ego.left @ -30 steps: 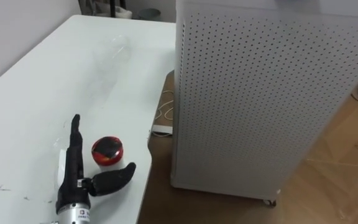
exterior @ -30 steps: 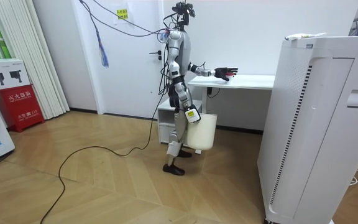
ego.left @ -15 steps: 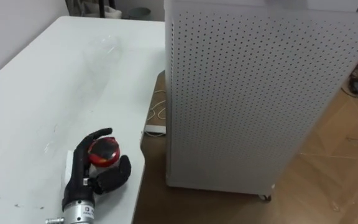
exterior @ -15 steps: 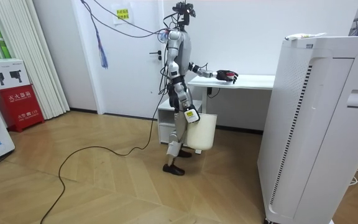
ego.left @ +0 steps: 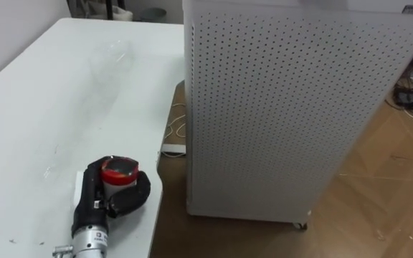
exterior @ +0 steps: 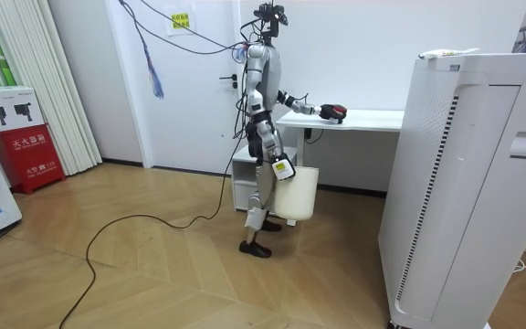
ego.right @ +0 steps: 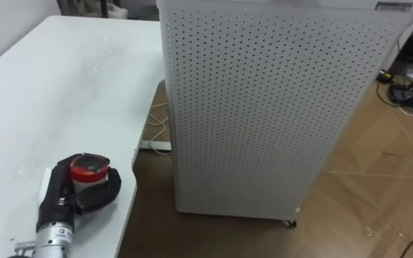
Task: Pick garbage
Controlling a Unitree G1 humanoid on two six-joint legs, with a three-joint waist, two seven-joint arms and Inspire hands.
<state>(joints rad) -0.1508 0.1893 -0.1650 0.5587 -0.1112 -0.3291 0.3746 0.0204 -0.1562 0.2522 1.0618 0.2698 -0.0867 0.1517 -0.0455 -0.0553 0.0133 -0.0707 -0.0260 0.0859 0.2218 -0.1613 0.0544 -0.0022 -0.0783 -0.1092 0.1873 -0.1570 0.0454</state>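
A small red round container [ego.left: 119,173] with a dark top stands near the front right corner of the white table [ego.left: 41,107]. My left hand [ego.left: 94,203] lies on the table with its fingers and thumb curled round the container. The right eye view shows the same grip [ego.right: 62,195]. A clear plastic bottle [ego.left: 115,56] lies farther back on the table, faint against the white top. In the room view I stand at the table's end, left arm stretched over it, right hand [exterior: 279,167] down at the white bin [exterior: 297,194] by my hip.
A tall white perforated cabinet [ego.left: 285,107] on castors stands close to the table's right edge, with a narrow gap of wooden floor between. White cables [ego.left: 174,129] lie on the floor in that gap. More cables lie at the far right.
My left hand's straight fingers have curled in and closed round the red container. The whole picture has shifted a little to the left with the camera.
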